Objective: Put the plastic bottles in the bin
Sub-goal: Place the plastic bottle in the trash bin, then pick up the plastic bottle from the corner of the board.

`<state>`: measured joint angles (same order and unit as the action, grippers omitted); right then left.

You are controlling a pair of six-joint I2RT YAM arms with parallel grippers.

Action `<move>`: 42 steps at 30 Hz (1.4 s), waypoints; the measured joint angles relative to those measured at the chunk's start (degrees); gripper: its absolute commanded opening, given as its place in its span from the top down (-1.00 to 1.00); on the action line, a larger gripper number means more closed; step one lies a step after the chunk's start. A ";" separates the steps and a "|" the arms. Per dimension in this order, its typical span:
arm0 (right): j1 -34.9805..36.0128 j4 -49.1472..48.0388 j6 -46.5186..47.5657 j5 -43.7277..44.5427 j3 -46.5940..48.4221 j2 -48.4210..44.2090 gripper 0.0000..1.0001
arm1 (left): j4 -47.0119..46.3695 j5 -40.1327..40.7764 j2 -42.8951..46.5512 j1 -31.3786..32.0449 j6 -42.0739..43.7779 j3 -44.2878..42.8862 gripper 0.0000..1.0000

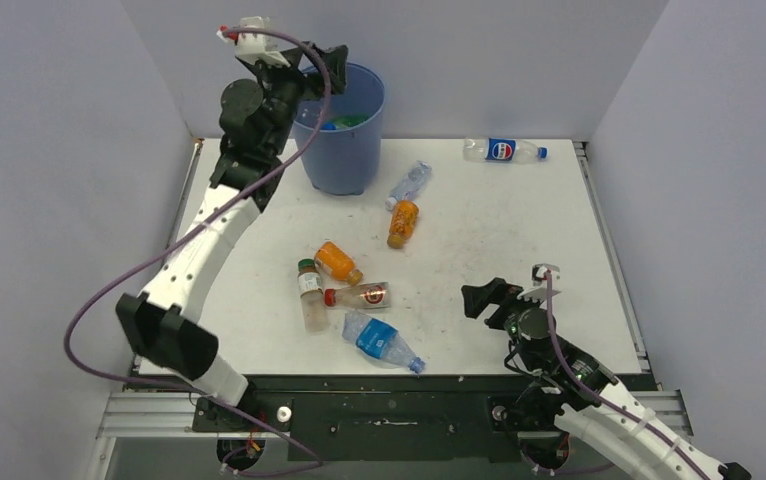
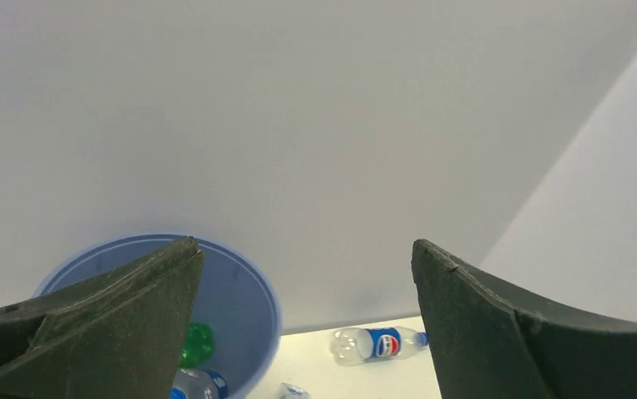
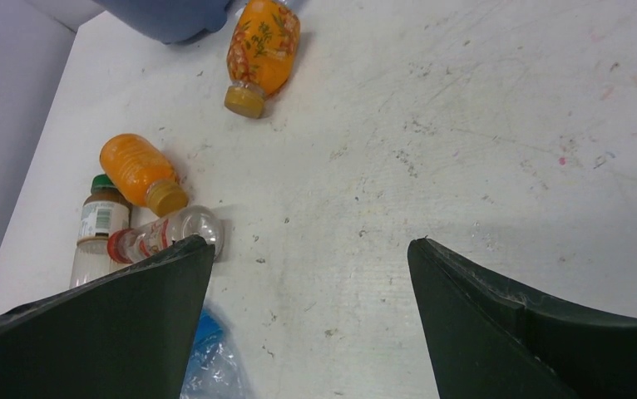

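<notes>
Left pincer (image 2: 303, 245) (jaws wide) hangs above the bin (image 2: 244, 291).

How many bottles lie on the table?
7: Pepsi-labelled bottle at back; clear bottle, patterned orange bottle near blue bin; centre: plain orange bottle, green-capped bottle, red-labelled bottle, blue-labelled bottle. Bin may hide more.

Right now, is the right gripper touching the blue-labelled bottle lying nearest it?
Apart. The top view shows a stretch of bare table between the right gripper and the blue-labelled bottle; its jaws are open and empty.
</notes>
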<state>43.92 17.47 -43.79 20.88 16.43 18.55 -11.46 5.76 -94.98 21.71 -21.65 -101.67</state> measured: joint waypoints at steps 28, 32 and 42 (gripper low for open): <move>-26.75 -24.52 -11.45 -12.92 22.51 44.37 -0.79 | 4.44 11.26 56.68 8.66 10.01 65.44 -0.92; -32.04 -30.77 -15.89 -12.11 20.17 47.36 -0.79 | 4.37 13.77 57.86 12.39 11.45 65.44 -0.92; -41.64 -41.72 -21.53 -12.24 28.28 72.57 -0.80 | 4.48 15.26 58.12 15.82 12.48 65.44 -0.92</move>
<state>2.28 -24.25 -65.32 8.64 44.71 91.11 -6.98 21.02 -36.86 37.54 -9.17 -36.23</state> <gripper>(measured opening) 0.897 0.962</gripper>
